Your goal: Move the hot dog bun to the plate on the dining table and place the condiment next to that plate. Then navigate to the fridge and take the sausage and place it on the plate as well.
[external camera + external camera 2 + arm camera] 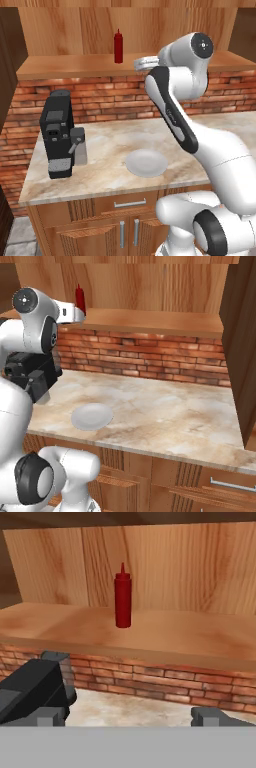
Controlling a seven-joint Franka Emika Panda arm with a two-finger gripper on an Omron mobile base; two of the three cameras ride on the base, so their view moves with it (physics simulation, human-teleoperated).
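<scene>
The arm is reaching up toward the red ketchup bottle (123,596), the condiment. So the step in hand looks like fetching the condiment. The bottle stands upright on the wooden shelf (165,634) above the brick wall (150,674). It is straight ahead of the fingers and a bit higher, well apart from them.

The gripper (129,714) is spread wide, with nothing between its fingers (210,714).

Below the fingers lies the stone counter (110,145), with a plain white plate (146,163) and a black coffee machine (59,132) on it.

Next, the hand should go forward and up, until the bottle sits between the two fingers. Then the fingers should squeeze its middle and lift it straight up. It is tall and thin, so a bump could tip it over.
</scene>
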